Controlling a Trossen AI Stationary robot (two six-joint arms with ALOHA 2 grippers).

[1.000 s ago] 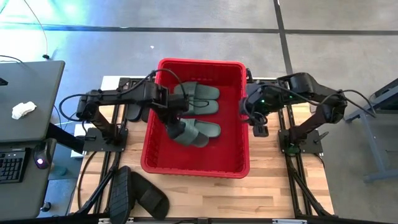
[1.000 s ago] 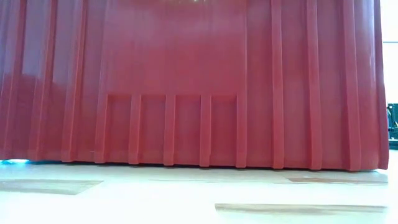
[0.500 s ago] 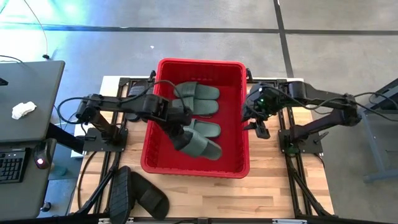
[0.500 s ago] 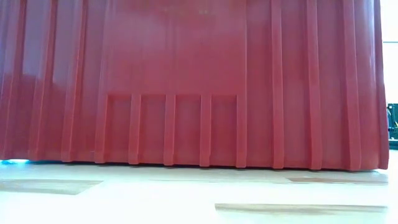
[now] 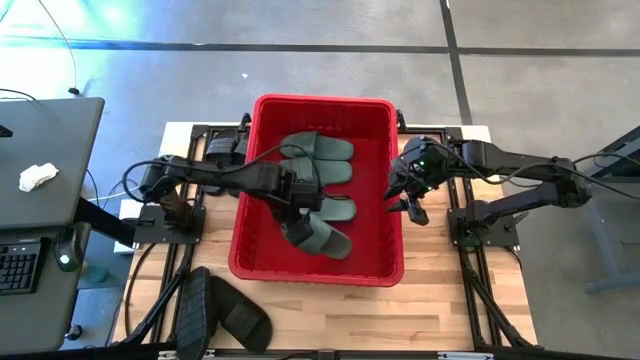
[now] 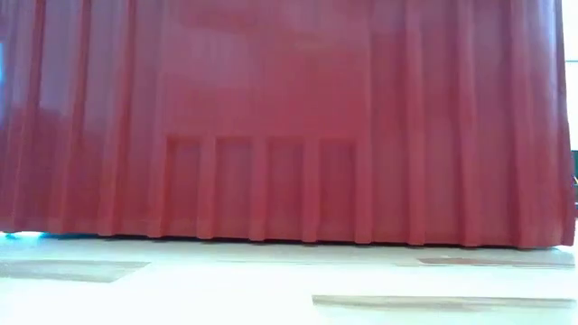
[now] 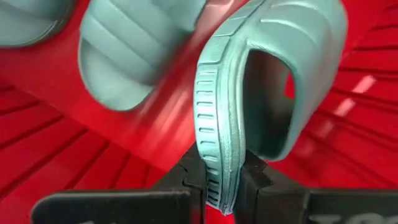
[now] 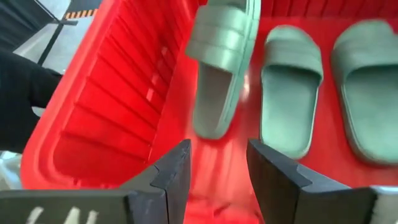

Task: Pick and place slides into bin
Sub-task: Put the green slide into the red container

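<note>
Overhead, table-level and wrist views of a two-arm bench partway through loading sandals into a tub.

Nearest, at the near left corner of the table (image 5: pixel 330 315), two black sandals (image 5: pixel 215 312) lie outside the tub, one tilted against the other; these are judged to be still waiting.

Next, the red tub (image 5: pixel 316 275) fills the middle of the table; the table-level view shows only its ribbed near wall (image 6: pixel 289 135). Inside it, toward the near wall, the left gripper (image 5: pixel 296 222) has its fingers clamped on the sole edge of a green sandal (image 5: pixel 325 236), holding it low and tilted. The left wrist view shows that sandal (image 7: pixel 249 87) edge-on, pinched between the two fingers (image 7: pixel 194 182), with the red floor behind; it is not yet let go.

Farther in, three green sandals (image 5: pixel 322 170) lie flat on the tub floor, side by side from the middle toward the far wall. They are judged to be done.

At the tub's right rim, the right gripper (image 5: pixel 410 200) hangs with its fingers (image 8: pixel 174 171) apart and nothing between them.

At the far left edge of the table, beside the tub, dark shapes (image 5: pixel 224 150) may be more black sandals; this cannot be told for certain. Roughly half the job is judged complete.
</note>
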